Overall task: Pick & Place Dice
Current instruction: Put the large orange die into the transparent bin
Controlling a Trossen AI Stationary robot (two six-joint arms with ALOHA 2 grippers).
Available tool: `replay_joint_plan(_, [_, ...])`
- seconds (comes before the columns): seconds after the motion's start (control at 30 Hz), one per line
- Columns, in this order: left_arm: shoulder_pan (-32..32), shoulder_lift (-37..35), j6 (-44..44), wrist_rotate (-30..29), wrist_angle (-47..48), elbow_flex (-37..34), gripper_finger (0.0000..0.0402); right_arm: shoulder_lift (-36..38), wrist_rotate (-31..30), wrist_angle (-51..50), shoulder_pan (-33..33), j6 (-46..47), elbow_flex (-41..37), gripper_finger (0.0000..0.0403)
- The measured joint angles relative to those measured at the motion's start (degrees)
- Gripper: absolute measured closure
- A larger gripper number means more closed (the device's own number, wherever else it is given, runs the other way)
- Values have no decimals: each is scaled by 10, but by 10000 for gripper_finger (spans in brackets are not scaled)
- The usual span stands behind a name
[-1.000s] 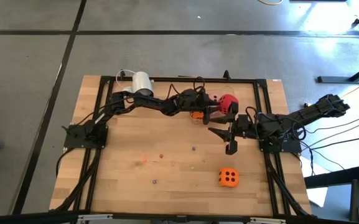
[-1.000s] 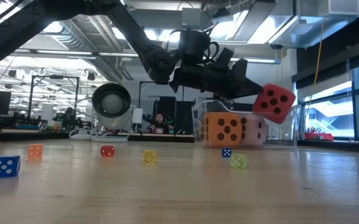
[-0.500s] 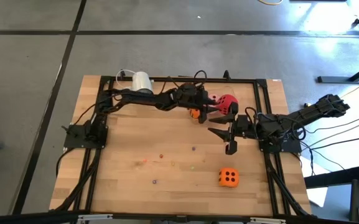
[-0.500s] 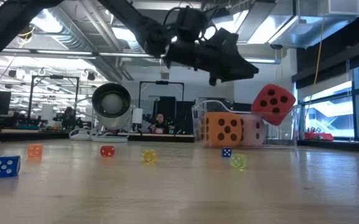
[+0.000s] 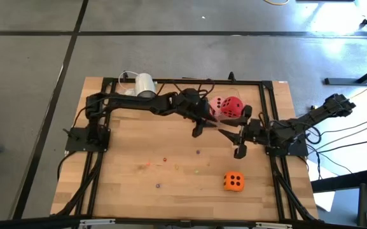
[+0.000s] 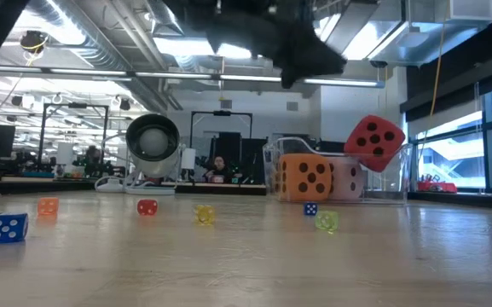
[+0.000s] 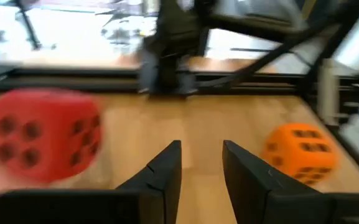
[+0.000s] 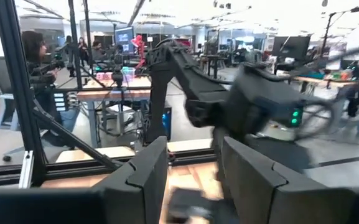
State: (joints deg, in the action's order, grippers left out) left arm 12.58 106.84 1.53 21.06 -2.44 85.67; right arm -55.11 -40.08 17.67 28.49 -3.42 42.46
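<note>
The red die (image 5: 232, 107) (image 6: 373, 141) sits tilted on top of the pile in a clear bin (image 6: 273, 153) at the table's far edge, leaning on the pale pink die (image 6: 349, 180), which is beside an orange die (image 6: 307, 177). A second orange die (image 5: 233, 181) (image 7: 300, 149) lies on the near right of the table. My left gripper (image 5: 207, 122) (image 7: 201, 168) is open and empty, raised near the bin, with the red die (image 7: 42, 134) off to one side. My right gripper (image 5: 237, 143) (image 8: 195, 168) hovers open and empty, right of the table's middle.
A white cylindrical lamp (image 5: 145, 83) (image 6: 153, 136) stands at the far edge. Small coloured dice are scattered over the table's middle, among them a blue one (image 6: 7, 226), a yellow one (image 6: 204, 213) and a green one (image 6: 327, 220). A black frame (image 5: 266, 114) borders the table.
My left gripper has drawn back from the red die, rising and moving toward the table's left and near side; in the low view it has climbed almost out of the picture. The red die has stayed tilted on the pile in the bin.
</note>
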Motion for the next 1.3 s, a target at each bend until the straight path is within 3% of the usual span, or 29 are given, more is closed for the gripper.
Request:
replay_joint_plan(0.2, [-31,-21,25,17,-1,-3,306,40,-86,-28,73,-46,0,249])
replay_joint_plan(0.3, [-36,-39,16,18,-26,-39,311,56,-129,-55,102,-52,0,249])
replay_joint_plan(0.53, [-21,-180,-48,9,-169,-250,325,90,-150,-84,128,-64,0,250])
replay_joint_plan(0.77, [-15,-380,-110,-33,-305,-470,336,141,-106,-95,129,-86,0,250])
replay_joint_plan(0.93, [-36,-505,-115,-72,-303,-563,338,216,-99,-232,130,-16,0,250])
replay_joint_plan(1.07, [-63,-587,-118,-94,-304,-610,336,300,-6,-361,136,49,0,250])
replay_joint_plan(1.2, [-89,-644,-114,-95,-304,-640,334,360,137,-380,136,19,0,250])
replay_joint_plan(1.3, [-102,-665,-114,-95,-302,-653,335,392,205,-387,136,40,2,250])
